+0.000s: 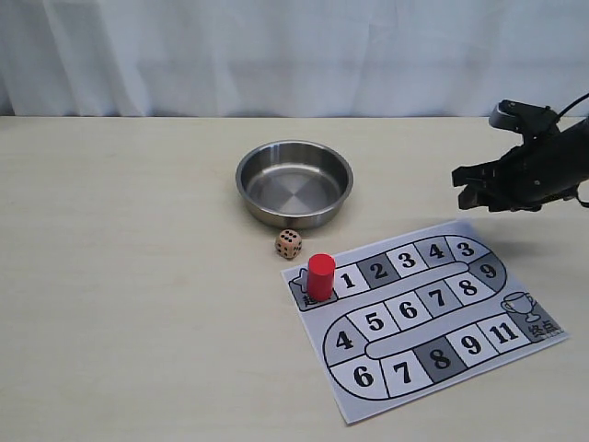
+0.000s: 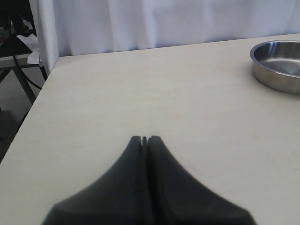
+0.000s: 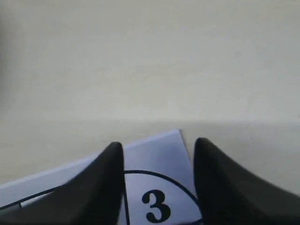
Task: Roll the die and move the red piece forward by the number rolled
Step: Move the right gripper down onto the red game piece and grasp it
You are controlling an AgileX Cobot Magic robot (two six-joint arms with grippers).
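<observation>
The die (image 1: 288, 243) lies well left of my right gripper (image 1: 464, 191), jaws apart. My left gripper (image 2: 144, 139) is closed, empty

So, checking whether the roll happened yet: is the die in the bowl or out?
Out. The die sits on the bare table, between the steel bowl and the red piece.

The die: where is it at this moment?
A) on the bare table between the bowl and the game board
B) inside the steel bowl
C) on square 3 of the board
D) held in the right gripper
A: the die rests on the table just in front of the steel bowl, off the game board, while the right gripper hangs open and empty.
</observation>
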